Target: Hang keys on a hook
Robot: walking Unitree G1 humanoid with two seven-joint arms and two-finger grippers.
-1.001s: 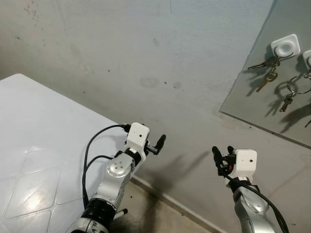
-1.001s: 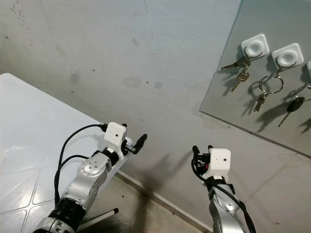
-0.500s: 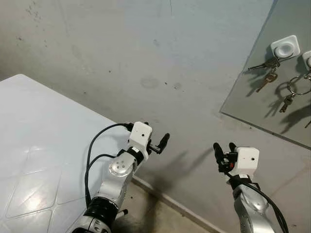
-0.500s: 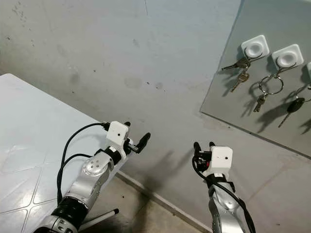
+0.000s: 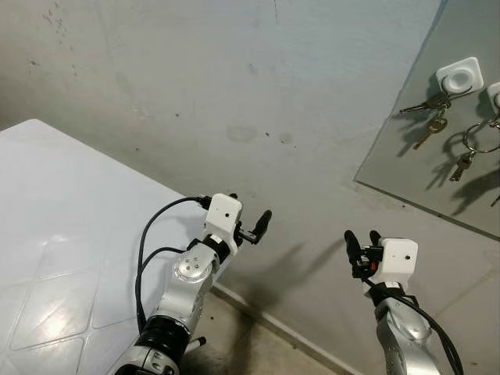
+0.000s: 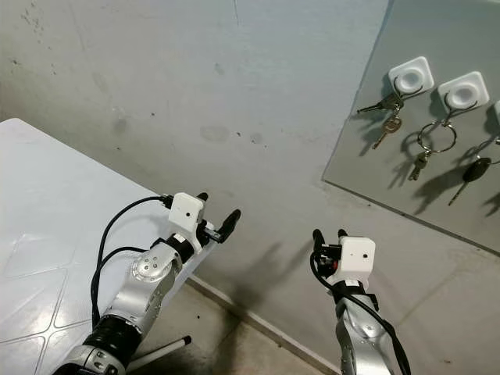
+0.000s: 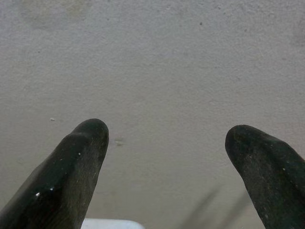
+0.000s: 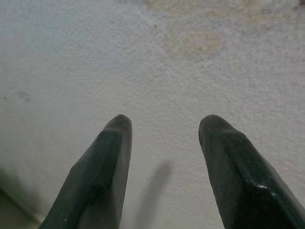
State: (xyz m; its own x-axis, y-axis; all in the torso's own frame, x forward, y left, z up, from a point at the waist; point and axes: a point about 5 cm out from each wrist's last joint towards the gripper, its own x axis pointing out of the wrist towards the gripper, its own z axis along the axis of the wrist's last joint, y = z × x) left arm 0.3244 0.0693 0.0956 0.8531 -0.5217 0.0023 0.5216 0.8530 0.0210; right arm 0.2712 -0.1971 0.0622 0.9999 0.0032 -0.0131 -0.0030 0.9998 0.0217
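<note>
**Both grippers raised and empty before the wall; keys already on the hooks**

The left gripper (image 6: 217, 221) is held up in front of the grey plaster wall (image 6: 195, 86), past the far edge of the white table (image 6: 47, 203). Its two black fingers (image 7: 76, 162) are seen spread wide in the left wrist view, with nothing between them, only bare wall beyond. A black cable (image 6: 109, 242) is looped along the silver left arm.

The right gripper (image 6: 328, 237) is raised lower right, also facing the wall, well below the panel. Its black fingers (image 8: 102, 167) are parted in the right wrist view and nothing is held.

A grey glossy panel (image 6: 367, 148) is mounted on the wall at upper right. White square stick-on hooks are fixed to it: a first white hook (image 6: 411, 76) and a second white hook (image 6: 462, 91) just beside it. A bunch of silver and brass keys (image 6: 382, 117) is hung from the first hook. A round metal key ring with a small key (image 6: 428, 144) is hung from the second hook. A black-headed key (image 6: 473, 172) is hung further right, near the panel's right side; its hook is cut off by the frame. Shadows of the keys are cast on the panel.

A strip of brown floor (image 6: 226, 344) is visible below the wall, between table edge and right arm.
</note>
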